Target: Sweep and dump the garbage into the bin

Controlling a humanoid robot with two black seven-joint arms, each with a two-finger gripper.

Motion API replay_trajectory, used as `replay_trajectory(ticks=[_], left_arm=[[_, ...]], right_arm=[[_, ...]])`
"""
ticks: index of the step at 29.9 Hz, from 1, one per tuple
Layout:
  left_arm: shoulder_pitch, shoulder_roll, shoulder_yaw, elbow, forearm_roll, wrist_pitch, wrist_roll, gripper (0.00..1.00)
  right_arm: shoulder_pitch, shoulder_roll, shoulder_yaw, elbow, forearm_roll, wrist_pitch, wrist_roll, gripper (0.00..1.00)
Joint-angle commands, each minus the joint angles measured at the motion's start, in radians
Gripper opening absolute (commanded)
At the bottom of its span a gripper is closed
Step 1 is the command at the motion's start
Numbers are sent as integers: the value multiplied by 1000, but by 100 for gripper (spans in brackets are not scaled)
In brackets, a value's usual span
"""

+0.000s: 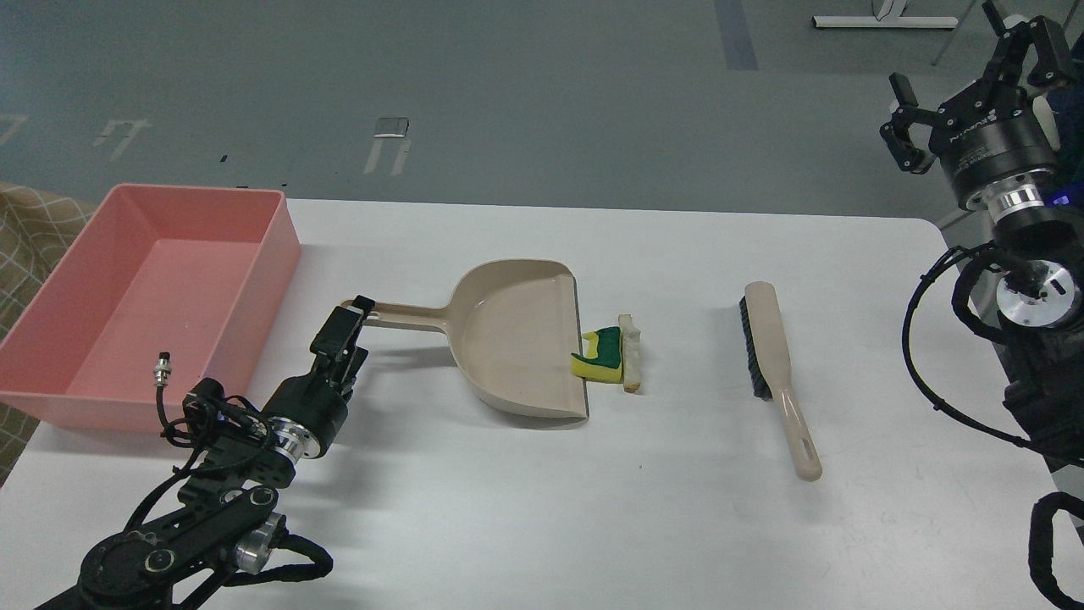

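The garbage lies at the open lip of a beige dustpan [517, 339] in the middle of the white table: a yellow sponge chunk with a dark green layer [603, 357] and, touching its right side, a whitish-beige crust strip [630, 352]. The pink bin [275, 263] stands empty at the table's left. My left gripper [354, 315] is at the end of the dustpan's handle [406, 317], seen dark and end-on, so its grip cannot be told. My right gripper [957, 63] is raised off the table's far right edge, open and empty.
A beige brush with black bristles [775, 356] lies on the table right of the scraps, handle pointing toward me. A checked cloth [34, 246] shows left of the bin. Grey floor lies beyond the table's far edge.
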Motion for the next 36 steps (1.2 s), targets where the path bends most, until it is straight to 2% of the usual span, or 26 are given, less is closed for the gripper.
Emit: replay_trajectory(ticks=[1,9,16,23,26,30,33,36], left_arm=[[-10,-12,1,5,1,19,-3,98],[-38,-47,-2,31,-5,31,-5,97],[-57,-67,-2,36,-7,39,-2,89],[-90,-80,-1,73,-7,45,-2,89],[-90,-81,-1,76,-7,45,-2,83],[-90,-97,1,91,-5,45,1,80],[-90,-98,1,94,-5,43,-2,70],[-90,-103,-1,94,-7,42,3,49]], right_arm=[[0,2,0,0,0,0,0,100],[6,1,2,2,0,1,0,100],[9,-1,2,4,0,0,0,100],[20,-1,0,2,0,0,0,100],[20,-1,0,2,0,0,0,100],[20,1,0,2,0,0,0,100],[20,-1,0,2,0,0,0,100],[20,-1,0,2,0,0,0,100]])
